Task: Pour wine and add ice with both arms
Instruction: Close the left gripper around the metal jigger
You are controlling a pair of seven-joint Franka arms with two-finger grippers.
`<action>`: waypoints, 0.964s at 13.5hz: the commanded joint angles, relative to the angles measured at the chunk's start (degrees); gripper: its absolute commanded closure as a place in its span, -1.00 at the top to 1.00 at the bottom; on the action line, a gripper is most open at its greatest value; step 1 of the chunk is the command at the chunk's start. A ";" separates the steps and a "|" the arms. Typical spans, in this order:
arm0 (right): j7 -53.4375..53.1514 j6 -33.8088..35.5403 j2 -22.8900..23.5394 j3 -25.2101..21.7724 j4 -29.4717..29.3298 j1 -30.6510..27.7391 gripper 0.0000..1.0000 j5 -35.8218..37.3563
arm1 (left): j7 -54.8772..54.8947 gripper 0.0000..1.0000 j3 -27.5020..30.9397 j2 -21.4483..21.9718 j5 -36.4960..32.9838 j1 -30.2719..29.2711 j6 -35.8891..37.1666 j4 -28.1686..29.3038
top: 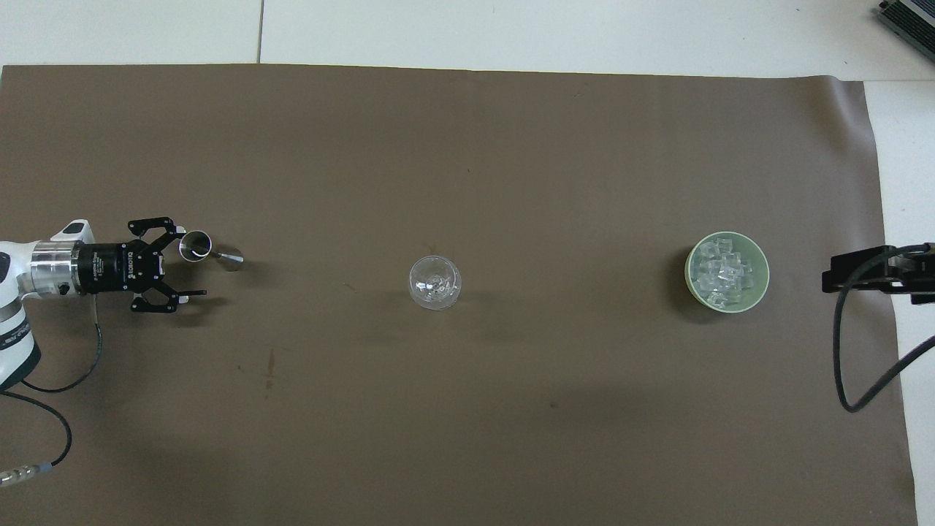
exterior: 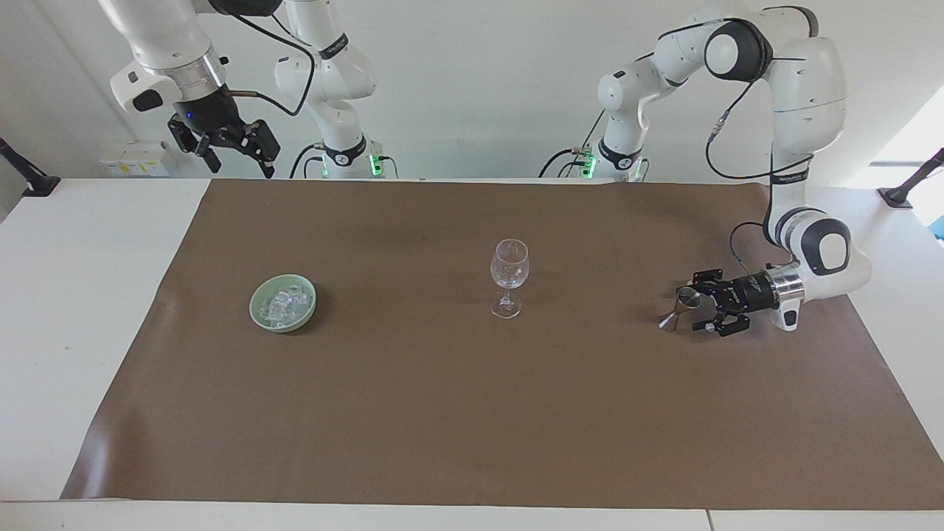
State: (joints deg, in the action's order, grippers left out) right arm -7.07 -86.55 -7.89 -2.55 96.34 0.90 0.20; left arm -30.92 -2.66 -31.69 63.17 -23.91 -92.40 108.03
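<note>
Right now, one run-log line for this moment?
left gripper: open beside jigger | right gripper: open, waiting, raised | ice: in green bowl | wine glass: upright

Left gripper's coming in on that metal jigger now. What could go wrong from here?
The jigger is narrow-waisted and stands upright; the open left gripper sits low right beside it, so a finger could clip it and tip it before the jaws straddle it. The wine glass stands alone mid-mat on a thin stem; a wide carry toward it could knock it over.

Bright, even light; soft faint shadows; both views sharp
</note>
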 commanded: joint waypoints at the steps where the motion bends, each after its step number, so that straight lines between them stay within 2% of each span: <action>1: 1.71 0.85 -0.55 0.00 -0.01 -0.28 1.00 -0.90 | 1.30 1.00 -0.15 1.98 2.31 -0.09 0.99 2.62; 13: 1.71 0.85 -0.55 0.00 -0.01 -0.28 1.00 -0.90 | 1.13 1.00 -0.07 2.07 3.89 1.15 -0.50 3.06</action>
State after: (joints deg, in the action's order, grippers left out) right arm -7.07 -86.55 -7.89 -2.55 96.34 0.90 0.20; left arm -30.46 -3.23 -31.58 65.68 -23.42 -92.10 108.47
